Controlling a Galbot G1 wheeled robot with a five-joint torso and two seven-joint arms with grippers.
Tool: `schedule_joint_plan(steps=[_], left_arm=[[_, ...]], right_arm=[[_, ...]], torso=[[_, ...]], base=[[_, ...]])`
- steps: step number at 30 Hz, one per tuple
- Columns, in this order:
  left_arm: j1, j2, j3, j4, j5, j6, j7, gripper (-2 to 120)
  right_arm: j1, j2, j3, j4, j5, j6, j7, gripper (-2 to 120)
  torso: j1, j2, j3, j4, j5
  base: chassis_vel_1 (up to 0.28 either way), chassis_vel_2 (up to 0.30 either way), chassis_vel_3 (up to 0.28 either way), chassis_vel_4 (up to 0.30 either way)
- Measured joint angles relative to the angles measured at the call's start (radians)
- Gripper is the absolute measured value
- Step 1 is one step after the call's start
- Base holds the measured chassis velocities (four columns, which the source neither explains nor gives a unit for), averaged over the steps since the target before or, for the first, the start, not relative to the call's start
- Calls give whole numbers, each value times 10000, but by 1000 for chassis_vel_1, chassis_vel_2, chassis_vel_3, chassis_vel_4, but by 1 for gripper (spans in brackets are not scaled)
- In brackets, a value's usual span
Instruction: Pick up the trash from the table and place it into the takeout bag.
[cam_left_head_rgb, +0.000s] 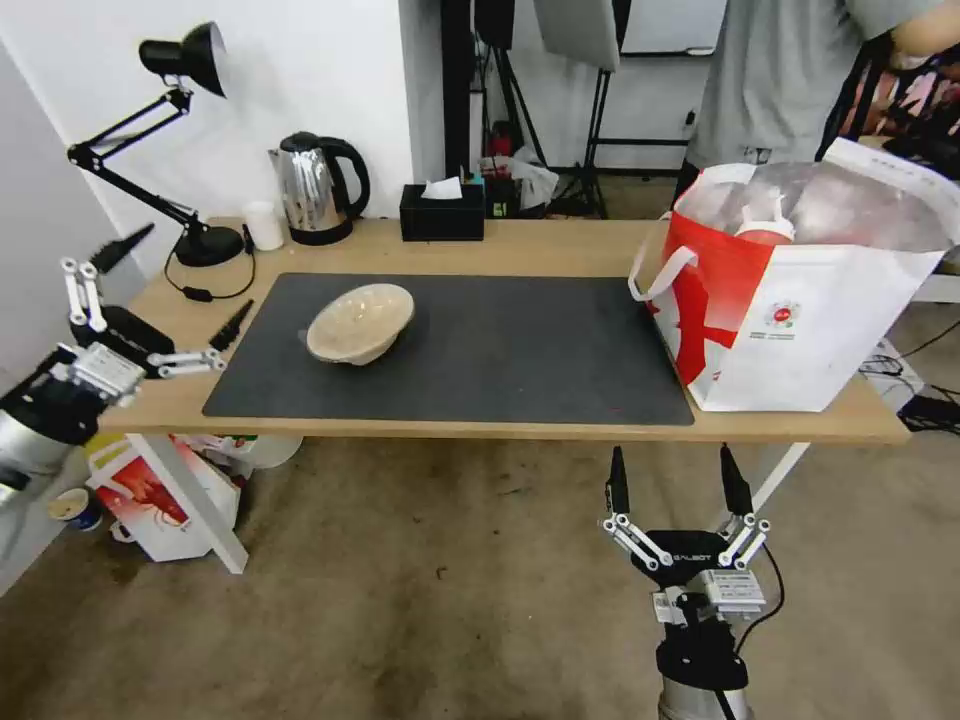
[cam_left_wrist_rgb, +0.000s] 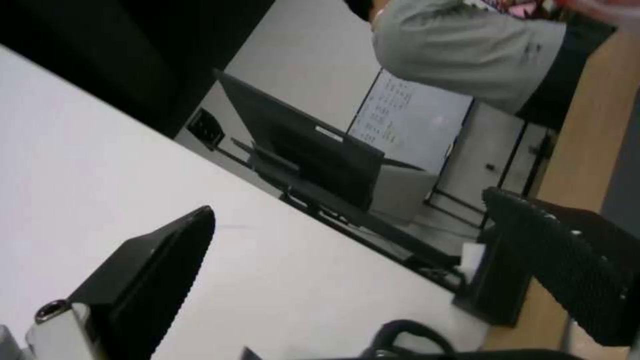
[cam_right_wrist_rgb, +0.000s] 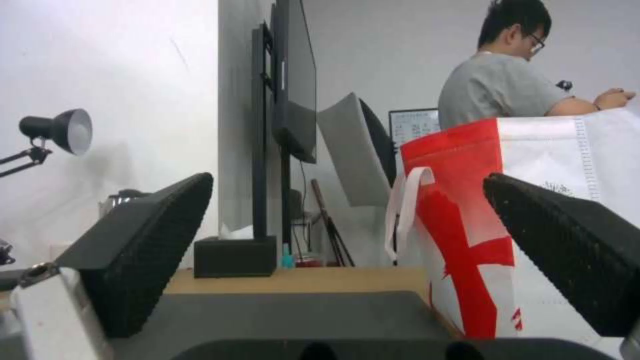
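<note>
Beige bowl (cam_left_head_rgb: 360, 322) lies tilted on the desk (cam_left_head_rgb: 560, 245) mat; red cup (cam_left_head_rgb: 765, 232) stands inside the takeout bag (cam_left_head_rgb: 800, 300). Left pincer (cam_left_head_rgb: 180, 300) beside the desk's left end, right pincer (cam_left_head_rgb: 678, 480) below its front edge: both spread wide, empty.

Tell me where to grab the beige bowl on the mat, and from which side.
Probably the raised rim of the beige bowl, from above. It sits tilted on the mat, one edge lifted, so a finger could slip inside. The open left gripper is nearer.
</note>
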Motion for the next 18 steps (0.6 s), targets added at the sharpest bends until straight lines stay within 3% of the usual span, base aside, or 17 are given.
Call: schedule_joint_plan(steps=[6, 18], left_arm=[[-422, 23, 262, 104, 1231, -333, -208, 100], [-308, 512, 307, 190, 1721, -820, -106, 100]], right_arm=[[0, 0, 0, 0, 0, 0, 1, 100], [0, 0, 0, 0, 0, 0, 0, 100]], torso=[[0, 0, 0, 0, 0], [0, 0, 0, 1, 1]], base=[[0, 0, 0, 0], [0, 0, 0, 0]])
